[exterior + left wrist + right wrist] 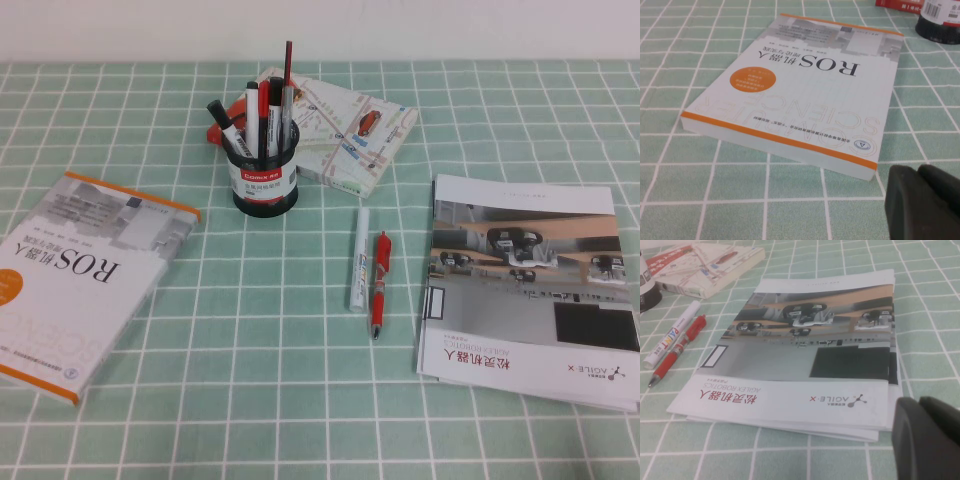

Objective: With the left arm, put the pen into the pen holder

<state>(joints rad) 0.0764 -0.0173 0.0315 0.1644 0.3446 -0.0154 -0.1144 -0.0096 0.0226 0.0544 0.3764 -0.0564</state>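
Note:
The pen [359, 260], slim and white with small print, lies on the green checked cloth beside a red pen [380, 284]; the right wrist view also shows the pen [672, 335]. The pen holder [264, 170], a black mesh cup with a white and red label, stands behind them, full of several markers. Its base [940, 25] shows at the edge of the left wrist view. My left gripper [917, 172] hovers low over the cloth near a corner of the ROS book, shut and empty. My right gripper [918, 402] is shut and empty near the brochure's corner. Neither arm shows in the high view.
A white and orange ROS book [80, 280] lies at the left. An AgileX brochure [530, 290] lies at the right. A map-covered book [350, 130] sits behind the holder. The red pen [677, 352] lies beside the white one with a narrow gap between them.

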